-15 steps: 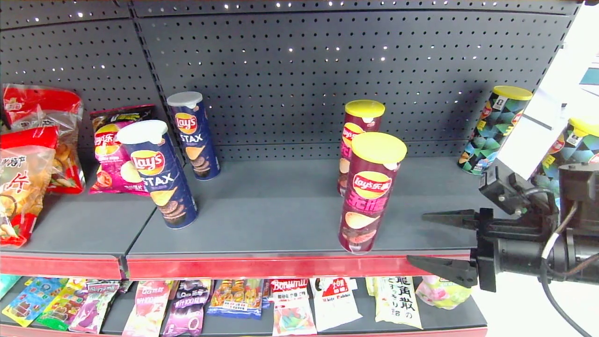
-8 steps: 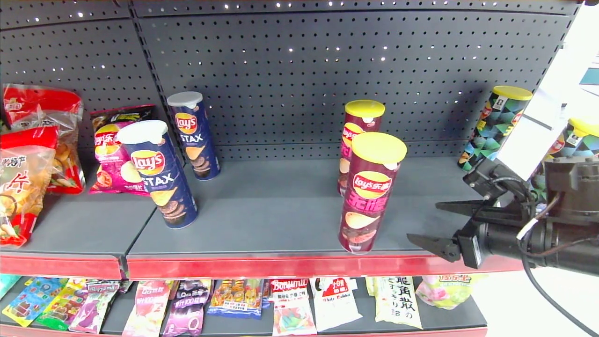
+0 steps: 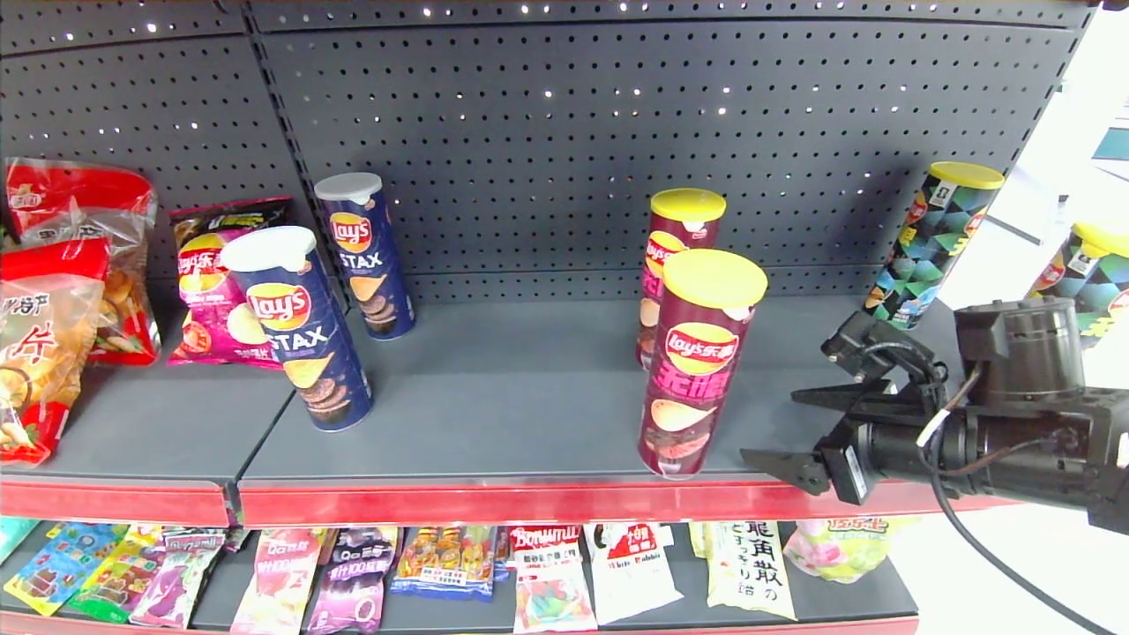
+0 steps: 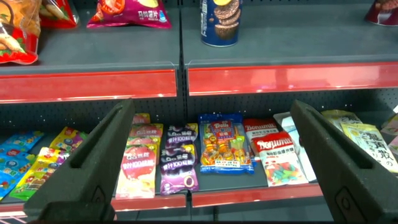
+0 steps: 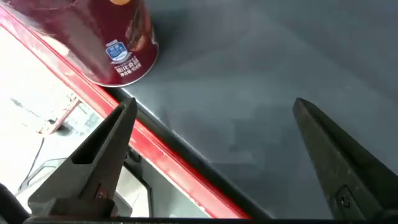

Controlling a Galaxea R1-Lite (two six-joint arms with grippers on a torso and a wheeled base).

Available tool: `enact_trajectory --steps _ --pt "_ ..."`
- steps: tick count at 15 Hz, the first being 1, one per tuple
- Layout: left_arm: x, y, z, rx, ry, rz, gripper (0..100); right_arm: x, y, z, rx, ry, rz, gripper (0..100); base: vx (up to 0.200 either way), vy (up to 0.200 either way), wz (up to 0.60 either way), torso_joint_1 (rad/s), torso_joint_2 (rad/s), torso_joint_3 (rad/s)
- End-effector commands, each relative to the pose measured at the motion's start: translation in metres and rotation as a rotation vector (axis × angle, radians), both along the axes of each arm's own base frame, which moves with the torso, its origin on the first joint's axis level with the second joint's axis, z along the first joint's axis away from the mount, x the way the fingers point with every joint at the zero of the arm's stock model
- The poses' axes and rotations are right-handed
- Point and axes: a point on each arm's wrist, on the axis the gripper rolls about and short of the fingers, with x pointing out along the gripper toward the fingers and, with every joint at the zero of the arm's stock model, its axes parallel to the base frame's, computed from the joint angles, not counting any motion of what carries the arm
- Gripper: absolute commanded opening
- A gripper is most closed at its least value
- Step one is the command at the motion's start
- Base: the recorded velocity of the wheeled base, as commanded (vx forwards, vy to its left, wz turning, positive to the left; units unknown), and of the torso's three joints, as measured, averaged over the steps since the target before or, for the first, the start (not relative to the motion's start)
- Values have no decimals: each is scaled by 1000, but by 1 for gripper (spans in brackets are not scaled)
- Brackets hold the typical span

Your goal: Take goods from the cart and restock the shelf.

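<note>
The right gripper [image 3: 776, 428] is at the front right of the top shelf [image 3: 529, 397]. Its 2 fingers are wide apart and hold nothing. It sits just beside a dark red chip can [image 3: 701, 362] with a yellow lid, which stands upright near the red shelf edge [image 3: 494, 501]. The right wrist view shows the bottom of that can [image 5: 118, 43] close to 1 finger, not touching.

A 2nd dark red can [image 3: 675, 256] stands right behind the 1st. 2 blue chip cans [image 3: 300, 326] with white lids stand to the left, 1 in front and 1 at the back. 2 patterned cans [image 3: 935, 242] with yellow lids stand far right. Snack bags [image 3: 220, 282] lean at the left.

The left gripper [image 4: 211, 106] is spread open too and empty, facing the candy packs [image 4: 227, 140] on the lower shelf.
</note>
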Motion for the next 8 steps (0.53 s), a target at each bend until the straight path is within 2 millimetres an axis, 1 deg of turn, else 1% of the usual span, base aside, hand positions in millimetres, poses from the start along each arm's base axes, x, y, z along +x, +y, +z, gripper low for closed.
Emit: enact_trajectory --steps 1,3,8 --pt "0 0 0 0 0 0 100 8 7 -6 -9 17 15 100 0 0 0 0 0 0" --pt "0 0 0 0 0 0 100 14 10 -6 -27 10 -7 100 0 0 0 0 0 0" --pt "0 0 0 0 0 0 100 16 14 -8 -33 14 -3 100 0 0 0 0 0 0"
